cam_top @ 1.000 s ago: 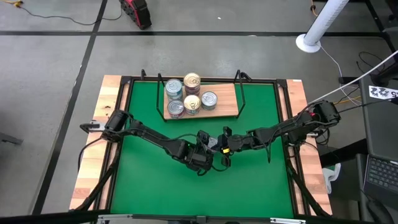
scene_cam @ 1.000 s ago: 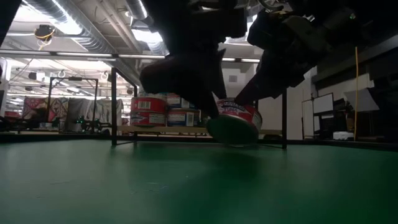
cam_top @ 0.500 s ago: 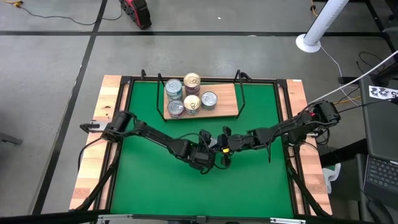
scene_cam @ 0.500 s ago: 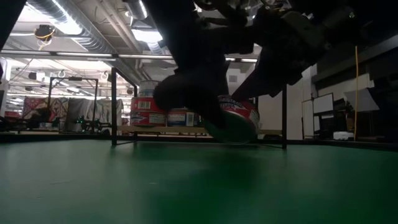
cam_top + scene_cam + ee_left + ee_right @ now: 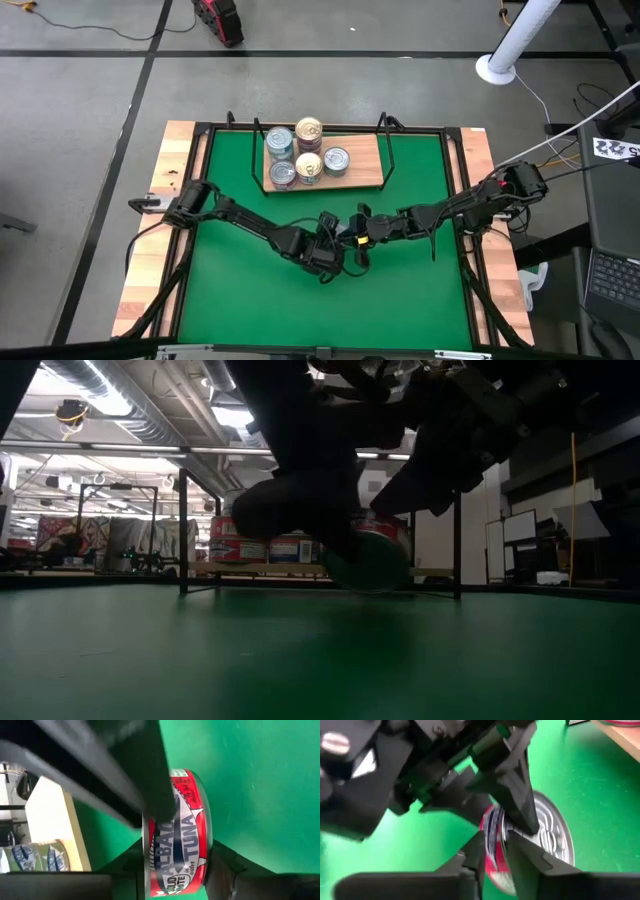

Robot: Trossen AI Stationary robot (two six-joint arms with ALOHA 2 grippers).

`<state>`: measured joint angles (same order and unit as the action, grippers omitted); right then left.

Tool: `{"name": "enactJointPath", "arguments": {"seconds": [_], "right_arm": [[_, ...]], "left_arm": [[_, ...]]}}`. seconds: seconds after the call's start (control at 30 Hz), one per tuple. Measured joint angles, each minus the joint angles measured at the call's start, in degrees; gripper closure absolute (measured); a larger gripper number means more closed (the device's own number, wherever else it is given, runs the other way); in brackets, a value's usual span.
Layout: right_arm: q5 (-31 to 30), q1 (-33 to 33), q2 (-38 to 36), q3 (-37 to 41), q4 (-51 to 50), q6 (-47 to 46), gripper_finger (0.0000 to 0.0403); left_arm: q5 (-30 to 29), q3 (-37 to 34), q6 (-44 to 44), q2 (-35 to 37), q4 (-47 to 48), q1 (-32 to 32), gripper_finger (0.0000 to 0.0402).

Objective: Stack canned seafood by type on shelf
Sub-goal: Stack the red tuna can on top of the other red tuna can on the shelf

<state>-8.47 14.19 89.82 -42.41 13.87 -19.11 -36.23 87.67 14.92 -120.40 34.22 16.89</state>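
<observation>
A red-labelled tuna can (image 5: 177,850) hangs on edge over the middle of the green mat, between both grippers. My left gripper (image 5: 338,258) comes from the table's left and my right gripper (image 5: 358,240) from the right; the left is shut on the can, and the right is opening around its edge. In the low view the can (image 5: 375,560) sits tilted just above the mat, half hidden by the dark fingers. At the far side the shelf (image 5: 362,170) carries several cans (image 5: 309,130), some stacked on others, the lowest resting on the board by their bottoms. My left gripper pinches the can across its thickness, one finger (image 5: 227,870) against each flat end, beside the rim (image 5: 205,847). The fingers slant down from the table's left. One of them shows on the silver lid (image 5: 547,832). The can stands on edge, clear of the mat. My right gripper has the can's edge (image 5: 494,837) between its two fingers (image 5: 525,860), at the rim by the silver lid. It slants down from the table's right. Whether both fingers still press on the can I cannot tell.
Black wire posts (image 5: 184,530) rise at the shelf's ends. A black frame and pale wooden planks (image 5: 150,260) border the mat. Open green mat (image 5: 400,300) lies on the near side of the grippers.
In the low view my left gripper's dark bulk has sunk a little over the can and covers more of its label. The can has stayed between the two grippers, just above the mat.
</observation>
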Motion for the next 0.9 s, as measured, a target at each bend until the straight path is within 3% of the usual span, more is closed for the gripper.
{"name": "enactJointPath", "arguments": {"seconds": [0.3,0.5,0.8,0.9], "right_arm": [[1.48,0.00,-0.95,0.00,-0.95,0.07,0.0265],[2.17,0.11,-6.48,0.04,-8.11,4.50,0.0266],[1.60,0.03,-19.52,0.04,-17.54,8.01,0.0267],[1.48,0.03,-25.33,0.07,-21.07,8.06,0.0267]], "left_arm": [[-0.07,0.30,-3.13,2.94,7.48,0.81,0.0259],[-2.65,0.38,-6.64,7.21,14.68,0.54,0.0271],[-13.63,0.41,-14.33,15.74,27.87,-0.84,0.0261],[-14.87,0.42,-16.84,17.55,32.25,-2.61,0.0269]]}}
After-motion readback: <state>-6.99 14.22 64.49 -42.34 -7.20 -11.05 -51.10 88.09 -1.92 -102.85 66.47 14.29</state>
